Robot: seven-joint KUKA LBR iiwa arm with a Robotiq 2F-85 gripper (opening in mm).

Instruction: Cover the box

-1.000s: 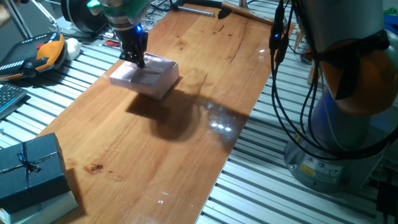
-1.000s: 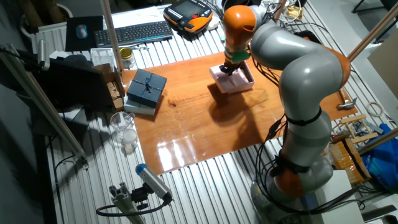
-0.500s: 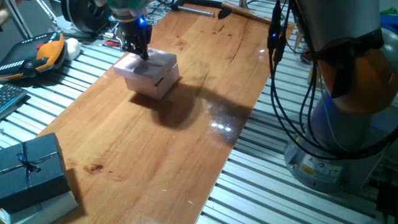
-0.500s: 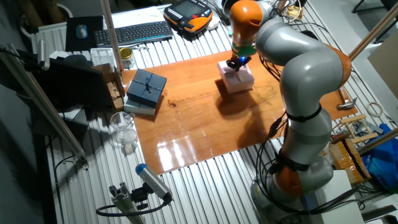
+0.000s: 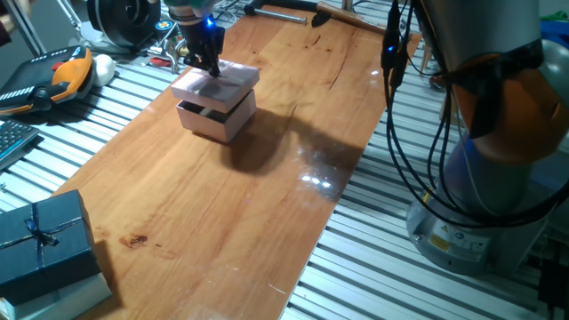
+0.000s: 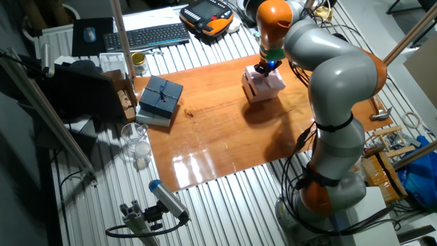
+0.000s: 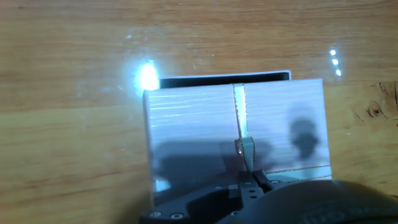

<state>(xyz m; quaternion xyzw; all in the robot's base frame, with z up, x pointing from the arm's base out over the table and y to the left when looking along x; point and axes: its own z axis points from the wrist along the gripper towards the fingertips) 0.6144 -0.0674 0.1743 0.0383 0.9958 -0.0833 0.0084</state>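
The pale pink box [image 5: 216,121] stands on the wooden board near its far left. The flat pink lid [image 5: 222,83] with a string cross sits over it, shifted a little, with a dark gap at the front left. In the hand view the lid [image 7: 199,124] fills the middle and the box's rim [image 7: 224,77] shows beyond its far edge. My gripper [image 5: 210,64] points straight down and is shut on the lid's string at the cross; it also shows in the hand view [image 7: 249,182] and the other fixed view [image 6: 267,67], above the box [image 6: 261,87].
A dark blue ribboned box [image 5: 43,242] sits at the board's near left corner, also in the other fixed view [image 6: 161,96]. An orange teach pendant [image 5: 55,76] and a keyboard [image 6: 146,34] lie off the board. Black cables [image 5: 397,98] hang beside my arm's base [image 5: 498,151].
My gripper has carried the lid toward the far end of the board. The box's side and a dark gap now show beneath the lid.
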